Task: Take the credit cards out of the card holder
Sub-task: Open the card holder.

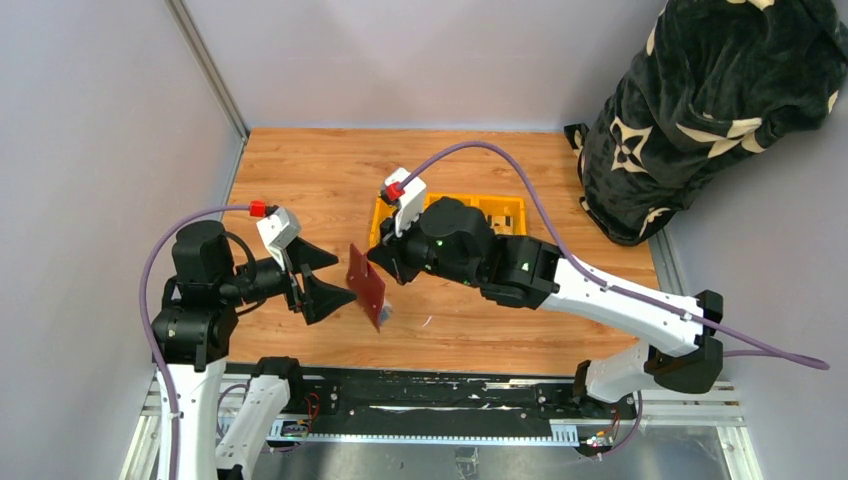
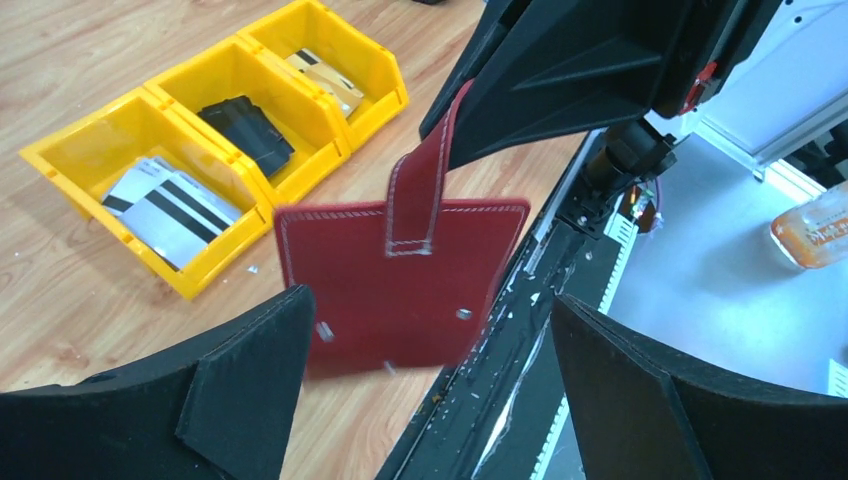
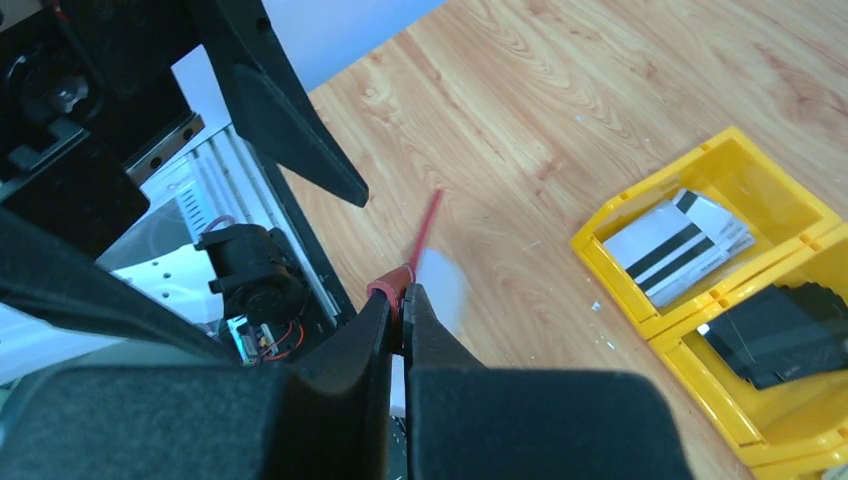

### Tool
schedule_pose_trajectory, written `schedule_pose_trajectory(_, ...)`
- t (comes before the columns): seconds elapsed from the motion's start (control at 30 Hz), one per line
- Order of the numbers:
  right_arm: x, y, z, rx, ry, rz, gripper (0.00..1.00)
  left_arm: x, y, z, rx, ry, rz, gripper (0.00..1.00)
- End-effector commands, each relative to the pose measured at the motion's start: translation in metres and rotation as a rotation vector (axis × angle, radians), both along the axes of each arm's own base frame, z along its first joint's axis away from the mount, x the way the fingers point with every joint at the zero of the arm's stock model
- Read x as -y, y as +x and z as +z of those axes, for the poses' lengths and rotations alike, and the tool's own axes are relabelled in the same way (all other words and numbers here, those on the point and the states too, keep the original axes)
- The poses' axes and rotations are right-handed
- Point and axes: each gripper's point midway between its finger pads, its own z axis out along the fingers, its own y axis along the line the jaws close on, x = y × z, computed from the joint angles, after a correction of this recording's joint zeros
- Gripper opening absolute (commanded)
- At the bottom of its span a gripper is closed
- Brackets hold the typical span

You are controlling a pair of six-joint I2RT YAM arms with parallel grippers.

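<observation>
Red leather card holder (image 2: 400, 285) hangs above the bench (image 1: 320, 180), its snap tab (image 2: 425, 190) pinched by the right hand (image 3: 403, 300). The left hand (image 1: 343, 279) is spread, the holder just beyond its fingertips.

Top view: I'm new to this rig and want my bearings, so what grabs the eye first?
The red card holder hangs in mid-air between the arms, pinched by its tab in the right gripper, with the open left gripper facing it. Behind sits a yellow bin holding striped cards, and a dark patterned cloth bulks at the far right corner.
</observation>
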Motion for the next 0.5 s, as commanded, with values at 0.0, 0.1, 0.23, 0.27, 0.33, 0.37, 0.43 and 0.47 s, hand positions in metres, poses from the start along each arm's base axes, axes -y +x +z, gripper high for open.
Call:
schedule_pose_trajectory(0.0,-0.002,0.005,0.027,0.026,0.059,-0.184,0.00,0.004,-0.011,-0.005,0.025,-0.006,-0.050,0.95)
schedule_pose_trajectory(0.1,-0.013,-0.001,0.039,0.025,0.093,-0.231,0.00,0.001,-0.014,-0.011,0.089,0.025,-0.053,0.98)
schedule_pose_trajectory(0.23,-0.025,-0.009,0.056,0.073,0.103,-0.267,0.00,-0.001,-0.020,-0.014,0.173,0.057,-0.055,1.00)
schedule_pose_trajectory(0.27,-0.028,-0.010,0.059,0.082,0.104,-0.268,0.00,-0.002,-0.020,-0.014,0.182,0.061,-0.050,1.00)
schedule_pose_trajectory(0.33,-0.035,-0.013,0.066,0.086,0.110,-0.259,0.00,-0.003,-0.018,-0.012,0.202,0.073,-0.047,1.00)
schedule_pose_trajectory(0.37,-0.039,-0.014,0.064,0.086,0.103,-0.256,0.00,-0.004,-0.017,-0.012,0.211,0.080,-0.042,1.00)
schedule_pose_trajectory(0.43,-0.046,-0.017,0.065,0.089,0.104,-0.243,0.00,-0.005,-0.015,-0.010,0.237,0.091,-0.039,1.00)
schedule_pose_trajectory(0.47,-0.048,-0.019,0.065,0.087,0.107,-0.239,0.00,-0.005,-0.014,-0.009,0.247,0.092,-0.034,1.00)
